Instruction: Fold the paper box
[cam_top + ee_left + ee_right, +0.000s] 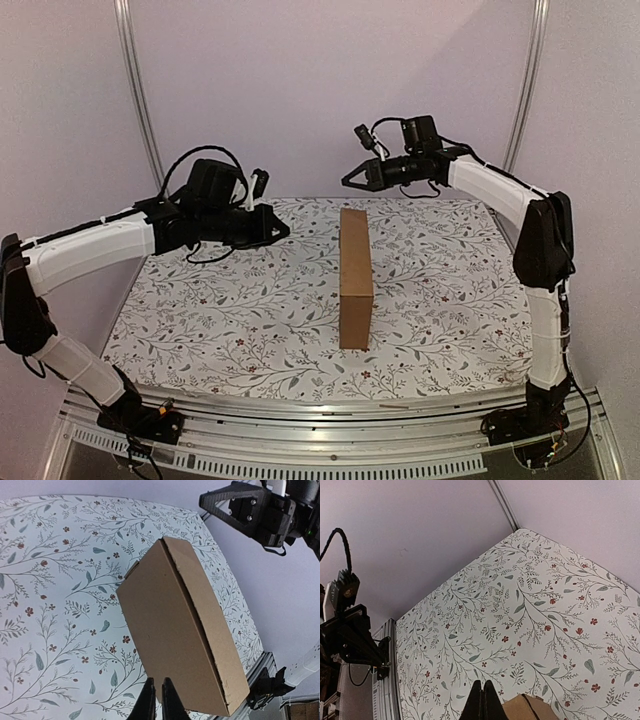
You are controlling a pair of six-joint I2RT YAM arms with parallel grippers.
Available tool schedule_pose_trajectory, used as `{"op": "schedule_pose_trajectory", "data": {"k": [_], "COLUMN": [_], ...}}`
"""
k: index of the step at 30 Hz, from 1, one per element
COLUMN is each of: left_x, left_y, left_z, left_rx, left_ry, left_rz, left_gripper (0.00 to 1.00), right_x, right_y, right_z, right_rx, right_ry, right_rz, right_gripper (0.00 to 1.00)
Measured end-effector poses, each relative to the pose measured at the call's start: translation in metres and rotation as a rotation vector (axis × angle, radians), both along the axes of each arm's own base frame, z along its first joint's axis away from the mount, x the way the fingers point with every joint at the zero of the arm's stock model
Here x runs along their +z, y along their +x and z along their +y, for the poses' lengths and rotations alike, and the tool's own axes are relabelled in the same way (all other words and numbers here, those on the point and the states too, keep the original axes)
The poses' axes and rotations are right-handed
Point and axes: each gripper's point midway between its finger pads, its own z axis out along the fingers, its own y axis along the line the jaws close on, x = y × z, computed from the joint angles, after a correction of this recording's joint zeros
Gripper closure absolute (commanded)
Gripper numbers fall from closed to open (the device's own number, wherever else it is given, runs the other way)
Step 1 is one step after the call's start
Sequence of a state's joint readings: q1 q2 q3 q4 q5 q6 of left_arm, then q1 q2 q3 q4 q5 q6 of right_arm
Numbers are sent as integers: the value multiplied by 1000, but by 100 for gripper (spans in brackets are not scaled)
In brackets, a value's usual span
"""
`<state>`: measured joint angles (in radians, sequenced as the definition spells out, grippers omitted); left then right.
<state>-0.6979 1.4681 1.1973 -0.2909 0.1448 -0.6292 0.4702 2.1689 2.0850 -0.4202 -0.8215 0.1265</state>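
Observation:
The paper box (355, 265) is a plain brown cardboard carton, closed up and standing on a long narrow side in the middle of the table, running front to back. My left gripper (283, 232) hovers to its left, pointing at it. In the left wrist view the fingers (158, 679) are almost together with nothing between them, just short of the box's broad face (170, 625). My right gripper (347, 180) hangs above and behind the box's far end, shut and empty. In the right wrist view its tips (483, 682) sit beside one corner of the box (527, 707).
A floral cloth (230, 310) covers the table. An aluminium rail (330, 410) runs along the near edge. Two metal frame posts (140, 100) stand at the back corners against pale walls. The right arm's upright link (545, 300) stands at the table's right side.

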Motion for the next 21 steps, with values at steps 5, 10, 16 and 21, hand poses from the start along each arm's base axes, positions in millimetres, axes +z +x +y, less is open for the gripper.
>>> {"op": "schedule_pose_trajectory", "data": {"k": [5,10,16,21], "left_x": [0,-3,-4,-4], "left_y": [-2,-3,-2,-3], "left_z": [1,2,2,1], "left_rx": [0,2,12,14], "left_ry": [5,16,17,15], "left_rz": [4,12,13,12], "left_gripper": [93,92,91,89], "right_x": [-55,-84,-72,-15], "right_y": [0,5,-5,-33], "right_z": [10,12,-5,-33], "right_rx": [6,9,-5,-30], "right_ry": [-89,-145,-159,-134], "right_rz": [94,117,139,80], "right_gripper": [100,100,85,61]}}
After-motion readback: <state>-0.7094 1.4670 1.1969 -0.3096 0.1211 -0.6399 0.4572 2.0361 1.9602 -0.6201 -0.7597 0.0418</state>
